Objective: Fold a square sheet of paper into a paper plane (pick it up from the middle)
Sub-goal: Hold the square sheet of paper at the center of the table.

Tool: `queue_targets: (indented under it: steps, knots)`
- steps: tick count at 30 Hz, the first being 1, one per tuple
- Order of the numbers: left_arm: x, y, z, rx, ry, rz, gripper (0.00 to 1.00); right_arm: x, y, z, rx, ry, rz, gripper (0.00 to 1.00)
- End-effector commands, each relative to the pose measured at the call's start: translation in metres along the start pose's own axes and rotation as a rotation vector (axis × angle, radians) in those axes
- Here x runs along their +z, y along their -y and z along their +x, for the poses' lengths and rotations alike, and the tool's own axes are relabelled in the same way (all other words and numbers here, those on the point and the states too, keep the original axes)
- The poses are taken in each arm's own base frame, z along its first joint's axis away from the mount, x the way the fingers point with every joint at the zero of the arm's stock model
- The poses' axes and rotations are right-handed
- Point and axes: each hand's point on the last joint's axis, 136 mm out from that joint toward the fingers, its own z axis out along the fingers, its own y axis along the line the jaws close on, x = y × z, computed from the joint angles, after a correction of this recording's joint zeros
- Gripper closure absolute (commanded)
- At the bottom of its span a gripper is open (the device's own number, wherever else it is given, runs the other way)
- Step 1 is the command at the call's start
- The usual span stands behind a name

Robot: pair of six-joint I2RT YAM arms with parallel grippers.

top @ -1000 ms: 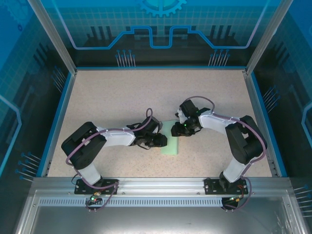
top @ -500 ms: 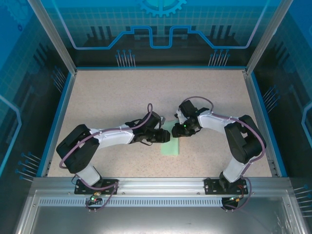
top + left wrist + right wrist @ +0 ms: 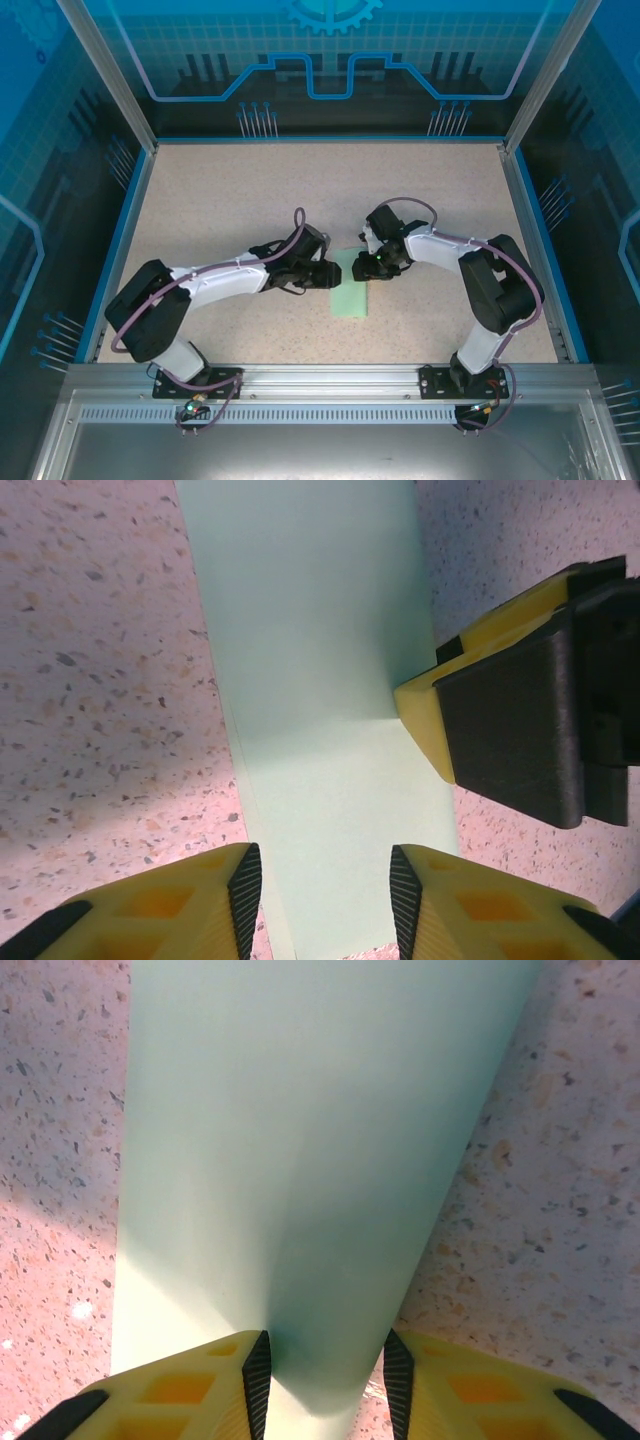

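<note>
Paper (image 3: 351, 292), folded into a narrow pale green strip, lies flat on the speckled table (image 3: 250, 200) between your two arms. Your left gripper (image 3: 320, 875) sits over it with jaws partly spread, holding nothing. Your right gripper (image 3: 322, 1360) is likewise half-spread at the strip's right long edge, gripping nothing.

Top view bright, even, sharp; wrist views shadowed, pinkish patches, slightly soft.
</note>
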Motion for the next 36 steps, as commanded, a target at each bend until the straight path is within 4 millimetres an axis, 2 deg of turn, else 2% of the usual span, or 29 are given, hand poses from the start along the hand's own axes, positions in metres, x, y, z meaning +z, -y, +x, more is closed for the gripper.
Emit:
queue_targets:
  steps: [1, 9, 36]
  knots:
    - [-0.007, -0.008, 0.001, -0.021, 0.007, -0.013, 0.58, 0.004, -0.004, -0.001, 0.021, -0.005, 0.002, 0.62]
    - [-0.009, -0.009, 0.002, -0.054, 0.007, 0.007, 0.56, 0.007, -0.008, -0.003, 0.056, 0.001, -0.038, 0.62]
    - [0.001, -0.01, 0.007, -0.088, -0.03, 0.015, 0.51, 0.007, 0.005, 0.003, 0.017, -0.015, 0.004, 0.62]
